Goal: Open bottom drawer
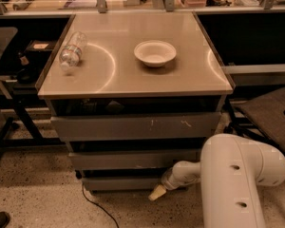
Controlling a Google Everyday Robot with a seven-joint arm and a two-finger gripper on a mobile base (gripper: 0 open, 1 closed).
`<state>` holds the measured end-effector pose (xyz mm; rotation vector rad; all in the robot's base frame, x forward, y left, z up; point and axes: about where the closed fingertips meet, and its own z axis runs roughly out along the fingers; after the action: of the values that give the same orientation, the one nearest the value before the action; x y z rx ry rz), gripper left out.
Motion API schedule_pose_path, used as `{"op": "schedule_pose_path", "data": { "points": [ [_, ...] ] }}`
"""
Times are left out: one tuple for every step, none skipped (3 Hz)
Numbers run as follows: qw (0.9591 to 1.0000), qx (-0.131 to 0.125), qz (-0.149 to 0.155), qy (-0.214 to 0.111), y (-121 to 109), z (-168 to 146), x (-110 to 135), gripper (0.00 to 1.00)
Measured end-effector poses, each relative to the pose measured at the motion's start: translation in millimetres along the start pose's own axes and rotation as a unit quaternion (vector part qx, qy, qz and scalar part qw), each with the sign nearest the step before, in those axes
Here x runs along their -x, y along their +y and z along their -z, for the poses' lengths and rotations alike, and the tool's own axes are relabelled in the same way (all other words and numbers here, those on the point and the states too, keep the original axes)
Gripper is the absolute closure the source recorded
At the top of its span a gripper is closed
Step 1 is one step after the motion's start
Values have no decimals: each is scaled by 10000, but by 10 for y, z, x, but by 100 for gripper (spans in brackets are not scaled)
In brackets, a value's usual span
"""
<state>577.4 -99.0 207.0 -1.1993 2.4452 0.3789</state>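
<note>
The bottom drawer [123,183] is the slimmest grey front, lowest of three under the tan cabinet top. It sits set back under the mid-sized front [133,159] and the widest scratched front [135,126]. My gripper [157,192] is at floor level at the right end of the bottom drawer front, its pale tip touching or just in front of the lower edge. My white arm [232,179] reaches in from the lower right.
A white bowl [155,52] and a lying plastic bottle [72,50] rest on the cabinet top [133,75]. A black cable [97,205] runs over the speckled floor at the front. A black frame [14,103] stands left, a chair [270,113] right.
</note>
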Motion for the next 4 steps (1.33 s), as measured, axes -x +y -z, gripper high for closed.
{"op": "schedule_pose_path", "data": {
  "points": [
    [9997, 67, 223, 58, 8, -189, 95, 0],
    [9988, 170, 418, 199, 61, -377, 121, 0],
    [9970, 290, 548, 470, 177, -465, 8, 0],
    [9953, 506, 510, 648, 316, -425, -177, 0]
  ]
}}
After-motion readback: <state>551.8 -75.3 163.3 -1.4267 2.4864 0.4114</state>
